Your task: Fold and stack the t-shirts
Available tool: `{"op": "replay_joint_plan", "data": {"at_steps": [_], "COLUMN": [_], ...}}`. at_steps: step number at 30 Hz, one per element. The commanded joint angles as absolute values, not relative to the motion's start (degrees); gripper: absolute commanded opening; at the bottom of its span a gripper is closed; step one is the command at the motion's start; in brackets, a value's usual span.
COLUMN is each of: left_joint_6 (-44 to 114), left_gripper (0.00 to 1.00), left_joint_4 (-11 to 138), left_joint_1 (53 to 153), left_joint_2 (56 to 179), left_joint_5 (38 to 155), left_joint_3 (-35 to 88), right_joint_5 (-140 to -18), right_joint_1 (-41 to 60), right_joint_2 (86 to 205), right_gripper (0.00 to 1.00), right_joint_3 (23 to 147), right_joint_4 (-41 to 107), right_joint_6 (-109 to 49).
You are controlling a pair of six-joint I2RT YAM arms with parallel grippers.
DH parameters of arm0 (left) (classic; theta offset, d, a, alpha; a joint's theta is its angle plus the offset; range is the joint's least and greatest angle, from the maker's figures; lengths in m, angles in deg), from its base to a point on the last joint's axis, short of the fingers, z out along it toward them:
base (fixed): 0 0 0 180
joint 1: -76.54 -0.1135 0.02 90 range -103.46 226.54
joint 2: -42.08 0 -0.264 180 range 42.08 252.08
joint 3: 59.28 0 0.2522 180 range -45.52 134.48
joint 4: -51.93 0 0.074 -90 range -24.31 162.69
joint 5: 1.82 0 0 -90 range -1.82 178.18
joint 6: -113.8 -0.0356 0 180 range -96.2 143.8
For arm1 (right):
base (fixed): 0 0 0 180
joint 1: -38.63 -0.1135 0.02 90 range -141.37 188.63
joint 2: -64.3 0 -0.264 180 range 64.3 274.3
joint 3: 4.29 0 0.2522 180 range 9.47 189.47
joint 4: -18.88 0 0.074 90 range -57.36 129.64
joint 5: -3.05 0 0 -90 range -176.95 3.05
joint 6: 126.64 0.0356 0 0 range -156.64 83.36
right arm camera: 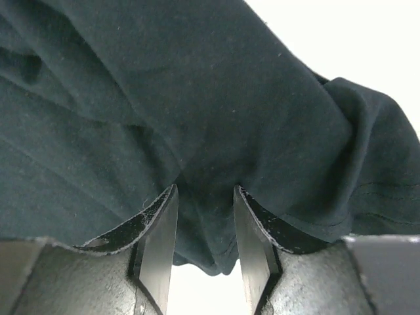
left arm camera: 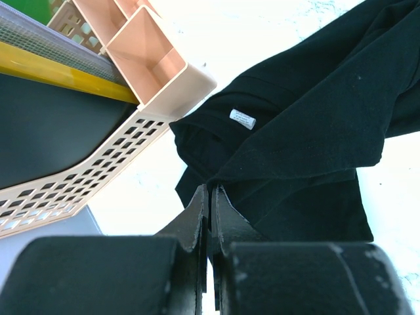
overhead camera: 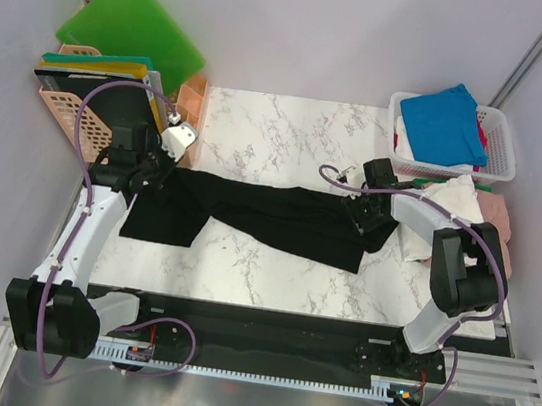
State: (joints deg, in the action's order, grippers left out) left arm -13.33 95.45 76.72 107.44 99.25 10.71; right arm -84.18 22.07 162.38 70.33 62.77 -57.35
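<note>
— Where is the black t-shirt [overhead camera: 278, 226]?
— Across the tabletop [overhead camera: 281, 129], from nine to three o'clock. The left pincer [left arm camera: 210, 191] is clamped near its collar. The right pincer [right arm camera: 205, 193], half-narrowed, is closing on a bunched fold, likely to pull the shirt flat for folding.

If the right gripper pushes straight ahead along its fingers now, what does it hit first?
The black t-shirt, almost at once: a fold of it sits between the parted fingertips of the right gripper, and the cloth fills the view ahead. What lies behind the cloth is hidden.
</note>
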Motion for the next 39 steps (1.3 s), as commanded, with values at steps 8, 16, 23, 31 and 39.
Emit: {"op": "replay_joint_plan", "data": {"at_steps": [8,16,23,31,39], "left_joint_6": [-12.68,-12.76,-11.63,-11.62,-12.94], "left_gripper": [0.02,0.02,0.02,0.02,0.02], "left_joint_4": [94.69,95.4,96.01,99.34,100.5], "left_joint_1": [76.62,76.62,76.62,76.62,76.62], "left_joint_2": [108.17,106.77,103.87,97.8,97.54], "left_joint_5": [100.83,100.75,102.41,104.0,103.38], "left_joint_3": [10.99,10.56,6.52,9.93,11.35], "right_joint_5": [-84.84,-86.15,-89.06,-89.06,-85.19], "right_joint_1": [22.02,22.01,22.01,22.1,22.01], "right_joint_2": [160.36,154.75,142.8,133.03,139.61], "right_gripper": [0.1,0.0,0.0,0.0,0.0], "right_joint_3": [67.57,69.41,70.99,72.76,69.33], "right_joint_4": [58.92,63.56,68.49,71.84,74.03], "right_joint_6": [-57.12,-57.73,-57.65,-54.57,-56.33]}}
